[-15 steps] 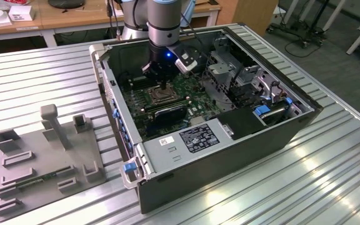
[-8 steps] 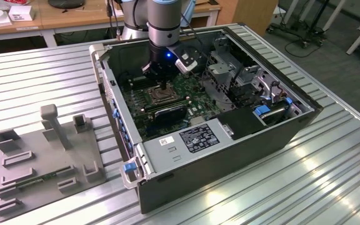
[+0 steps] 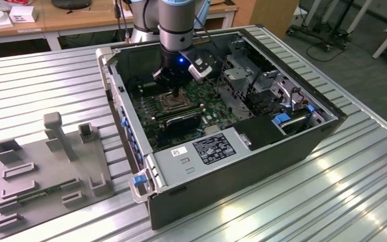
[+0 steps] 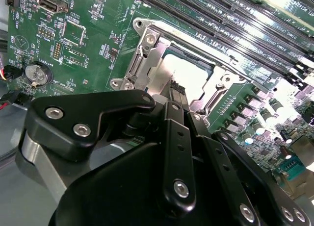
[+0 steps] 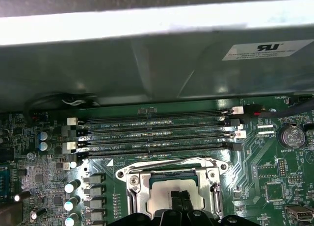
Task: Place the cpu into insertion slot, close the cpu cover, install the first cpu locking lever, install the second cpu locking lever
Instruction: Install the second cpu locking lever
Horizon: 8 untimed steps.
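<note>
Gripper (image 3: 174,96) lowered inside the open computer case (image 3: 314,136), directly above the insertion slot (image 3: 171,104) on the green motherboard (image 3: 207,96); fingers (image 5: 179,200) pressed together, narrow, tips at the grey face of the cpu (image 4: 189,76), which lies seated in the slot; nothing is pinched; cpu cover (image 5: 172,175) down flat around the chip, silvery frame ringing it; long black memory slots (image 5: 152,133) just beside the socket; grey fixture tray (image 3: 46,176) well apart on the slatted table (image 3: 328,191).

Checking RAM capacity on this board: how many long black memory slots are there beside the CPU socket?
4 memory slots, lying parallel in one bank between the insertion slot and the case wall in the first wrist view. All look empty.
</note>
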Tool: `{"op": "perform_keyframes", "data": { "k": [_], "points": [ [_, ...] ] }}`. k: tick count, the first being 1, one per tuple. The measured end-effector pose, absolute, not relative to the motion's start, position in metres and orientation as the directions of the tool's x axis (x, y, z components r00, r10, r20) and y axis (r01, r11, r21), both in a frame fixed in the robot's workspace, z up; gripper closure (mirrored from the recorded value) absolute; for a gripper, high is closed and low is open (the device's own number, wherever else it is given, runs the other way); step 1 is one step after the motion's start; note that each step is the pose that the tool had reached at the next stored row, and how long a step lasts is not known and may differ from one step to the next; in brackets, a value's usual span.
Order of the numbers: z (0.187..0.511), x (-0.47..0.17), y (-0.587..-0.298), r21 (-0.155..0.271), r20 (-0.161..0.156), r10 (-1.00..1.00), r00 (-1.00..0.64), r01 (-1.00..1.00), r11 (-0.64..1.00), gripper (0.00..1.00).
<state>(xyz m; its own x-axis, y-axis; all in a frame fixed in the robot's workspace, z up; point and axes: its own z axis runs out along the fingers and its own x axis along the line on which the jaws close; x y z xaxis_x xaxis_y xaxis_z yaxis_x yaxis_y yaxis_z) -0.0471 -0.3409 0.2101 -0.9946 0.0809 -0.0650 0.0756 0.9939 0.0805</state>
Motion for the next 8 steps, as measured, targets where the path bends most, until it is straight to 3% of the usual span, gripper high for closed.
{"op": "perform_keyframes", "data": {
  "k": [8],
  "points": [
    [0.2108, -0.0471, -0.3410, 0.080, -0.065, 0.081, -0.995, 0.076, 0.994, 0.90]
  ]
}}
